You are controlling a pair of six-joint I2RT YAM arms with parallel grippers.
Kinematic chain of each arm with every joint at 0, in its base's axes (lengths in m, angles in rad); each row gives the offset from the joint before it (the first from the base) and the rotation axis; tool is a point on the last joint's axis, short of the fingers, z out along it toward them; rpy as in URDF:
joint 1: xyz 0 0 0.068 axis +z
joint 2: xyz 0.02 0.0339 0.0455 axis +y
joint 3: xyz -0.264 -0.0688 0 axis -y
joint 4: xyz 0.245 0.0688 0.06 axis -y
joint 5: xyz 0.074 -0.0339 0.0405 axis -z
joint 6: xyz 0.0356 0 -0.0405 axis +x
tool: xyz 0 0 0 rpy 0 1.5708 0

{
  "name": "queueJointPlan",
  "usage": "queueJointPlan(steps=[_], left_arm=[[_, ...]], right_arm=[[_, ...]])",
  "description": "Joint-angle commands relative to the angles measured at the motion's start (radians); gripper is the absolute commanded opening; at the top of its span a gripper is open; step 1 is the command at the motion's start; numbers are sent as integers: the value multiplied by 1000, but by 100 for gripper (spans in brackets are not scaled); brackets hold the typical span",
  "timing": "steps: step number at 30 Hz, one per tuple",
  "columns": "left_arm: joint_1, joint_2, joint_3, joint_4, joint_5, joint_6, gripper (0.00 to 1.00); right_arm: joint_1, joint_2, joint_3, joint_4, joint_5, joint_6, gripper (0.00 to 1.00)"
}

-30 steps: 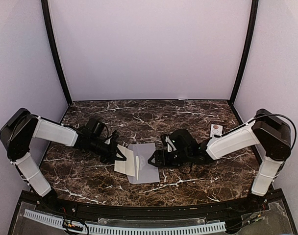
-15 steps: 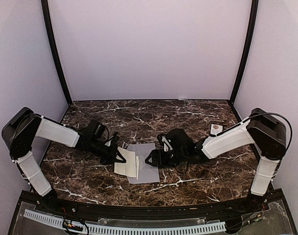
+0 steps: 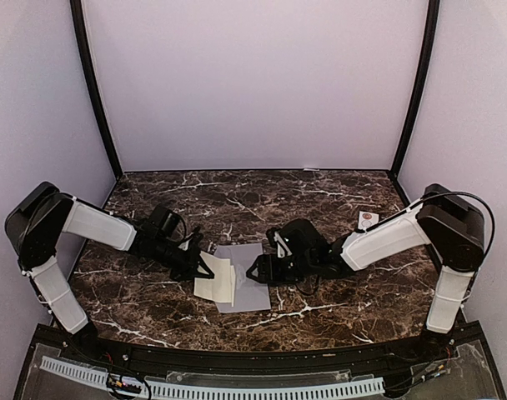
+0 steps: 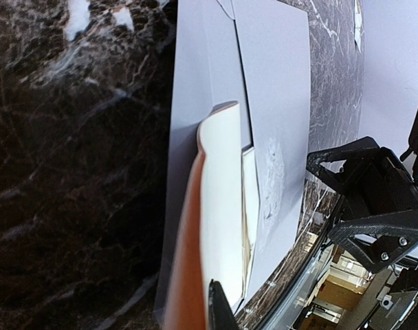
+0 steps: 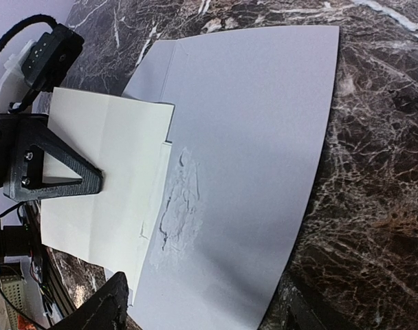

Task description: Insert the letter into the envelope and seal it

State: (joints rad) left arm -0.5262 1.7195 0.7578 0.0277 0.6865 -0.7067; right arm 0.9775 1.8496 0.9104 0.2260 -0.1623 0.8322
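The letter [image 3: 213, 282] sits partly in the envelope [image 3: 250, 288]. The left gripper [image 3: 207, 267], clamped on it, must push deeper. The right gripper [image 3: 255, 271] gapes empty.

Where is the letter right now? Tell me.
In the top view, the letter lies left of the table's centre. Its right edge overlaps the left side of the envelope, and the left gripper pinches it.

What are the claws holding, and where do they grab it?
The left claw pinches the folded letter by its edge away from the envelope. The right claw is open, holding nothing.
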Motion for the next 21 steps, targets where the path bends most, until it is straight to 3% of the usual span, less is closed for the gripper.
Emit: queueJointPlan(steps=[1,21], left_arm=[[5,6,16,-12,-8,15,0],[5,18,0,86,26,-53,0]], right_arm=[[10,38,8,-24,-4,13,71],[15,49,18,-22,-17,15,68]])
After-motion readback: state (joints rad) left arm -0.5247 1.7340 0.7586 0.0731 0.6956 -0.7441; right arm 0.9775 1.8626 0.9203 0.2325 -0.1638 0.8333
